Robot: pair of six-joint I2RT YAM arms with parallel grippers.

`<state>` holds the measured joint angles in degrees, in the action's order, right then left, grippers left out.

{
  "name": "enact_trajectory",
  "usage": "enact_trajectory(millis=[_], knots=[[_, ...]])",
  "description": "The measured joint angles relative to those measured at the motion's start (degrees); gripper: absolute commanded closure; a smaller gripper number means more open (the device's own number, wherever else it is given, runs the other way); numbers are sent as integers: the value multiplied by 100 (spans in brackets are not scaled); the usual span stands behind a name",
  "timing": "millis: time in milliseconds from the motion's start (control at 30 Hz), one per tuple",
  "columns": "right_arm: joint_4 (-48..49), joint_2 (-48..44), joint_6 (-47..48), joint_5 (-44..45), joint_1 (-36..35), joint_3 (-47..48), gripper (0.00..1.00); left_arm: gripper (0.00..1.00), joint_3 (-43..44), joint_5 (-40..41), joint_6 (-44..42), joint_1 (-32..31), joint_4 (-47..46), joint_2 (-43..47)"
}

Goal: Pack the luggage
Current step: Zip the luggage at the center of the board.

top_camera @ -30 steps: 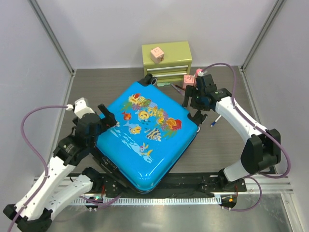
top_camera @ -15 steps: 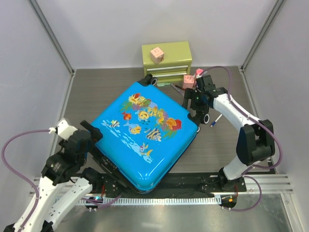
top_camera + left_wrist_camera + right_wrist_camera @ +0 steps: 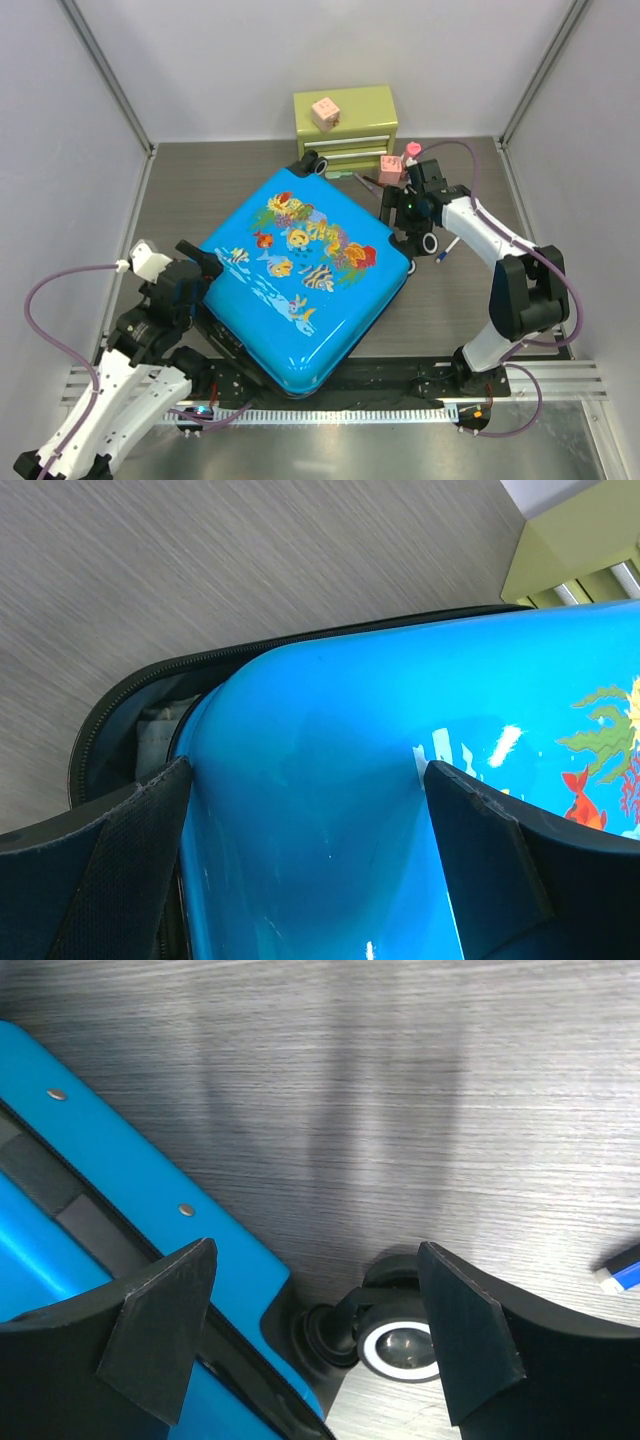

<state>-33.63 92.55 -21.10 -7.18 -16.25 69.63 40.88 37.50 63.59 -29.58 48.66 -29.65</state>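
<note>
The luggage (image 3: 300, 280), a bright blue hard-shell suitcase with a fish-and-coral print, lies flat in the middle of the table. In the left wrist view its lid (image 3: 330, 780) stands slightly ajar, with an open zipper and grey lining (image 3: 150, 735) showing at the corner. My left gripper (image 3: 203, 268) is open, its fingers straddling that left corner (image 3: 308, 770) of the lid without closing on it. My right gripper (image 3: 410, 228) is open at the case's right corner. One black wheel with a white ring (image 3: 405, 1345) sits between and below its fingertips (image 3: 318, 1250).
A small green drawer chest (image 3: 346, 125) stands at the back with a pink cube (image 3: 324, 112) on top. A second pink cube (image 3: 392, 166) lies beside it. A blue-and-white pen (image 3: 445, 250) lies right of the wheel. Walls close in on both sides.
My left gripper pulled back toward the near left, then came partway forward again to the suitcase's left corner. The right gripper shifted slightly over the wheel.
</note>
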Motion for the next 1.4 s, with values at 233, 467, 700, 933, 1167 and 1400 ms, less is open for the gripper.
enact_trajectory(millis=[233, 467, 700, 933, 1167, 1400], knots=[[284, -437, -4, 63, 107, -667, 15, 4, 9, 166, -234, 55, -579, -643], [400, -1139, -74, 162, 149, -1355, 15, 4, 164, 17, -616, 426, -1464, -1530], [503, -1856, -400, 404, -212, -1967, 15, 5, 378, -496, -1161, 1121, -2326, -2455], [525, -2374, -822, 1137, -911, -2420, 12, 5, 1095, -1027, -1939, 1613, -2450, -3403], [-269, -2562, -903, 1849, -1108, -2118, 9, 0, 1974, -1746, -2420, 1550, -2184, -3497], [-841, -3093, -699, 1611, -527, -1390, 8, 0, 2114, -1596, -2695, 1718, -1467, -2354]])
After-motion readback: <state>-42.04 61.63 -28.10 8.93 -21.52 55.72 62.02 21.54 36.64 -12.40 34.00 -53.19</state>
